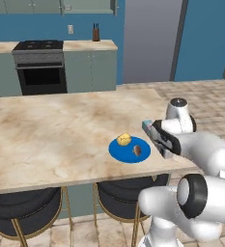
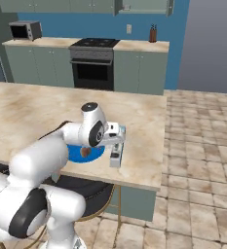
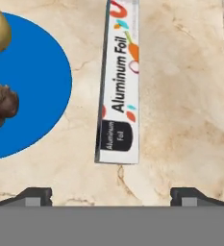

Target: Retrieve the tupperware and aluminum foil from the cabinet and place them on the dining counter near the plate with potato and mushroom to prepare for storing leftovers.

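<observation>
The aluminum foil (image 3: pixel 119 81) box lies flat on the dining counter (image 1: pixel 46 130), just beside the blue plate (image 3: pixel 31 91). It does not touch the plate; a thin strip of counter shows between them. So the foil part of the job looks done.

The gripper (image 3: pixel 111 194) hangs right above the near end of the box. Its two dark tips stand wide apart, one on each side, and nothing is between them. It is open and holds nothing.

On the blue plate sit two bits of food. The yellow potato (image 1: pixel 124 139) is at the far side of the plate. The small brown mushroom (image 1: pixel 137 151) is closer to the robot. They sit apart from each other.

The tupperware tub is not on the counter by the plate. So that part seems to be left. The robot would likely need to go to the cabinet (image 2: pixel 85 5) on the far wall, take the tub out and bring it here.

In the right base view the arm covers part of the plate, so I cannot be sure what lies behind it there.
</observation>
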